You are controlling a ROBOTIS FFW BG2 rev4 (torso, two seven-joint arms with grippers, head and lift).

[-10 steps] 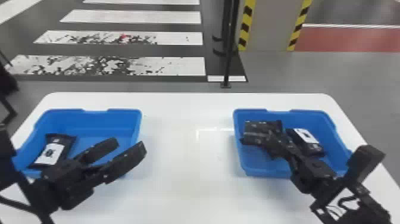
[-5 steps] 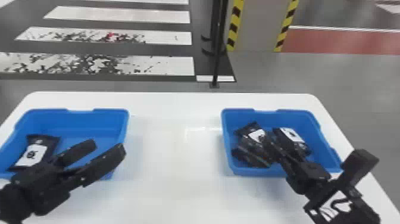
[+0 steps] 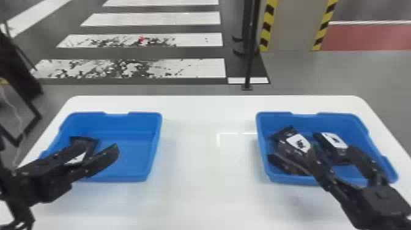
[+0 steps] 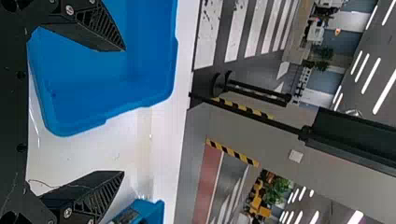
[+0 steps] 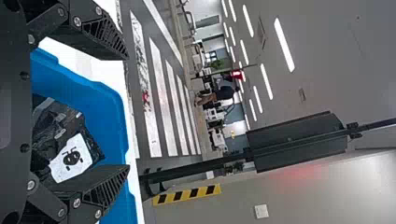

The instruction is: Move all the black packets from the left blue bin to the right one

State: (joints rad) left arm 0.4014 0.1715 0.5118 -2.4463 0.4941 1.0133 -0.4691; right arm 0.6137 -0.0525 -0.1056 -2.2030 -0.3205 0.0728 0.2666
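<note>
— Please, how does the left gripper [image 3: 100, 149] stand?
— Its two fingers are wide apart, as both the head view and the left wrist view show. In the head view it is over the left bin [image 3: 134, 146].

— And is a packet there?
— Yes, one black packet [image 3: 76, 159] with a white label is in the left bin, on the left side of it. The gripper covers part of this packet in the head view. They do not touch.

— What can you say about the right gripper [image 3: 331, 157]?
— It is at the right bin [image 3: 275, 115], and its fingers are also spread wide. The right wrist view shows them with much space between.

— Which packets are in this right bin?
— I see three. A labelled packet [image 3: 298, 143] lies obliquely on the left side, and it partly covers a dark packet [image 3: 283, 164]. The third packet [image 3: 335, 140], also with a white label, is just to the right of them. The right gripper hides some parts of these packets.

— Where do the bins stand?
— Both are on the white table [image 3: 195, 183], well apart from each other.
</note>
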